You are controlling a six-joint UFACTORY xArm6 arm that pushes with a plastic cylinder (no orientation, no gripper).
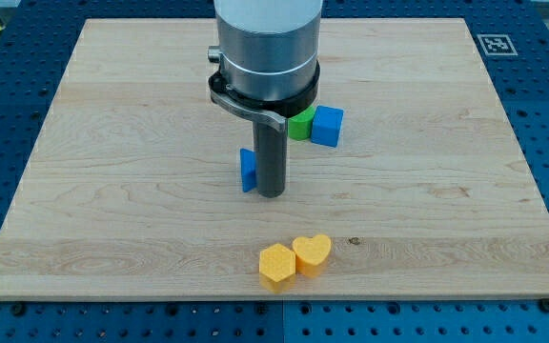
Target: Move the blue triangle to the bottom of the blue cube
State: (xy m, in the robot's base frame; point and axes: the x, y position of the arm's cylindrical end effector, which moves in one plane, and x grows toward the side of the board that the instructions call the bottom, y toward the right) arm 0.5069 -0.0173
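The blue triangle (248, 170) lies near the board's middle, partly hidden behind my rod. My tip (272, 194) rests on the board right beside it, touching its right side. The blue cube (328, 125) sits up and to the right of the triangle, with a green block (300, 124) touching its left side. The arm's grey body hides the blocks further up.
A yellow hexagon block (276, 266) and a yellow heart block (313, 253) sit together near the view's bottom. The wooden board (446, 191) ends at blue table on all sides. A black-and-white marker (493, 44) is at the top right corner.
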